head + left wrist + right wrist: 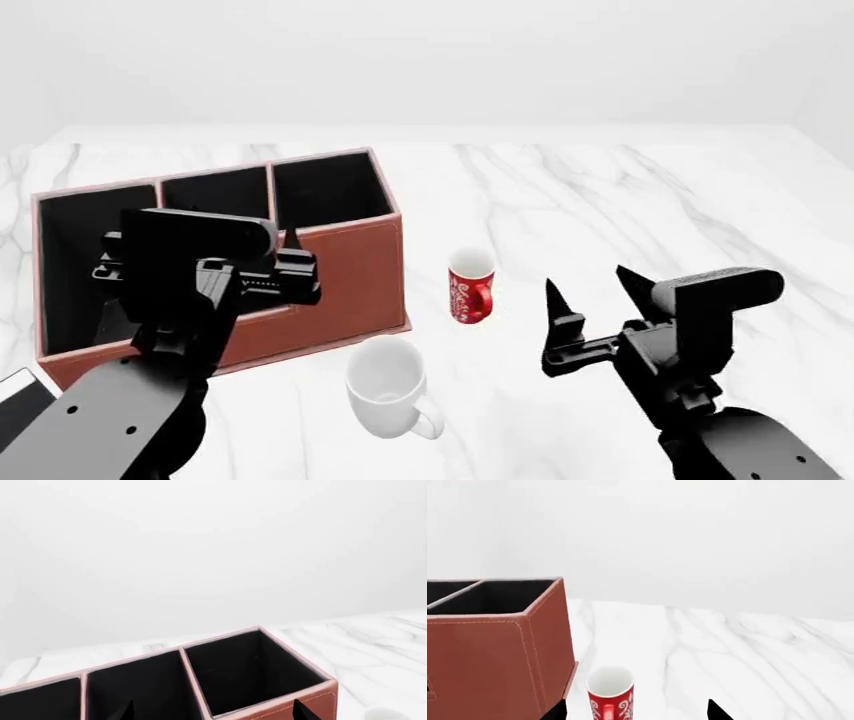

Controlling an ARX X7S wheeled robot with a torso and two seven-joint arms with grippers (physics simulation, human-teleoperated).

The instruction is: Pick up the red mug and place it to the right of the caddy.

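Marble table (pixel 641 200) bears caddy (pixel 340 260), red mug (pixel 470 285); pale wall behind.

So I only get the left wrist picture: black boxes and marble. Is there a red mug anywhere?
Observer: Yes, the red mug stands upright on the table, right of the caddy and apart from it.
Operator: Is a pincer holding it?
Observer: No. The right pincer is open beside the mug, not touching it.
Operator: Is it plain red?
Observer: No, it has white swirly markings.
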